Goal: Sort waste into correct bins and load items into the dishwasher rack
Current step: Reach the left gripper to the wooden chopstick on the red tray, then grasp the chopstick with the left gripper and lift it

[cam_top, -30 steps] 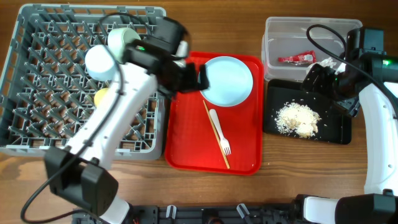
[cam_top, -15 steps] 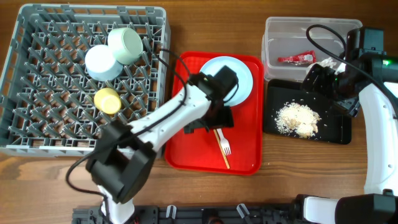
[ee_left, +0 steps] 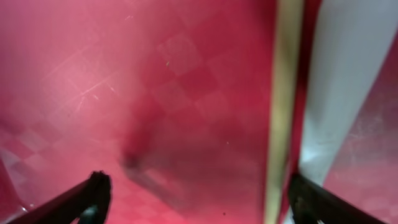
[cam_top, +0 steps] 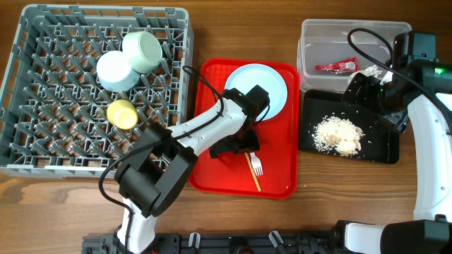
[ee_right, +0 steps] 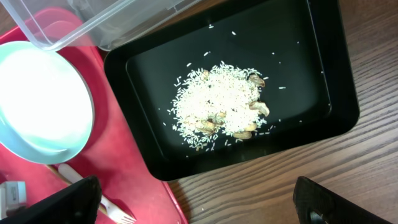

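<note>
My left gripper (cam_top: 237,145) is open and low over the red tray (cam_top: 212,176). In the left wrist view its fingers (ee_left: 202,200) straddle the thin wooden stick (ee_left: 283,112), which lies close to the right finger, with the white fork (ee_left: 339,93) just beyond. The fork (cam_top: 253,161) and stick (cam_top: 254,178) lie below the pale blue plate (cam_top: 267,86). The mint-green bowl (cam_top: 143,51), light blue saucer (cam_top: 116,70) and yellow cup (cam_top: 123,113) sit in the grey rack (cam_top: 42,166). My right gripper (cam_top: 364,90) is open and empty (ee_right: 199,208) above the black tray (cam_top: 385,152) of food scraps (cam_top: 337,134).
The clear tub (cam_top: 311,35) at the back right holds the red wrapper (cam_top: 337,66); a white scrap (cam_top: 371,72) shows at its front edge. In the right wrist view I see the black tray (ee_right: 311,124), scraps (ee_right: 224,102), plate (ee_right: 37,106) and bare wooden table (ee_right: 280,180).
My left arm has swung from the rack across to the red tray and come down over the stick and fork. The right arm has not moved.
</note>
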Robot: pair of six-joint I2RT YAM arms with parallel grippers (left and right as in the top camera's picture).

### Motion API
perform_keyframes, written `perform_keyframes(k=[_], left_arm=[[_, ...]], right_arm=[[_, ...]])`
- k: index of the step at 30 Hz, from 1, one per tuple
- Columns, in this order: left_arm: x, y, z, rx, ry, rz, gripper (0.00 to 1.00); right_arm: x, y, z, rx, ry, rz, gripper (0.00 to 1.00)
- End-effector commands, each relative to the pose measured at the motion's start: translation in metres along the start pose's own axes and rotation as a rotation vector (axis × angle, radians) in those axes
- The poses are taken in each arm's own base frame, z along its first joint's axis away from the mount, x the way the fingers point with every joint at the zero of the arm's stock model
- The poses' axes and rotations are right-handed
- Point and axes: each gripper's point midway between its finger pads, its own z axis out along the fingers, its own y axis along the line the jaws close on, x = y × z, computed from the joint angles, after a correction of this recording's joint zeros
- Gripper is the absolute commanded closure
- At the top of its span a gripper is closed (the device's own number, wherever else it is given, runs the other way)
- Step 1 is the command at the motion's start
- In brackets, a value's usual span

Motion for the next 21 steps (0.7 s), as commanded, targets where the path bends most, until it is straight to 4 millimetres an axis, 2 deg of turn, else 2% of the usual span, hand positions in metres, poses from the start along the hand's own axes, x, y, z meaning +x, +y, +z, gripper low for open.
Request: perform_keyframes(k=[1, 4, 8, 12, 16, 18, 21], left_arm=[[0.001, 0.006, 0.012, -0.038, 0.012, -0.014, 0.31], [0.002, 0.008, 0.017, -0.040, 0.013, -0.015, 0.43], [0.004, 0.014, 0.028, -0.044, 0.017, -0.016, 0.50], [0.004, 0.017, 0.036, -0.041, 0.015, -0.020, 0.71], [-0.001, 0.018, 0.036, -0.030, 0.009, -0.034, 0.85], [-0.005, 0.020, 0.036, -0.027, 0.008, -0.048, 0.96], [-0.013, 0.026, 0.035, -0.020, 0.008, -0.076, 0.96]], right_arm=[[-0.001, -0.004, -0.003, 0.015, -0.009, -0.014, 0.00], [0.001, -0.004, -0.003, 0.017, -0.004, -0.014, 0.00], [0.001, -0.005, -0.003, 0.019, -0.001, -0.014, 0.00], [0.002, -0.005, -0.003, 0.020, 0.002, -0.013, 0.00], [0.003, -0.005, -0.003, 0.021, 0.005, -0.013, 0.00], [0.003, -0.005, -0.003, 0.021, 0.006, -0.013, 0.00], [0.003, -0.005, -0.003, 0.021, 0.006, -0.013, 0.00]])
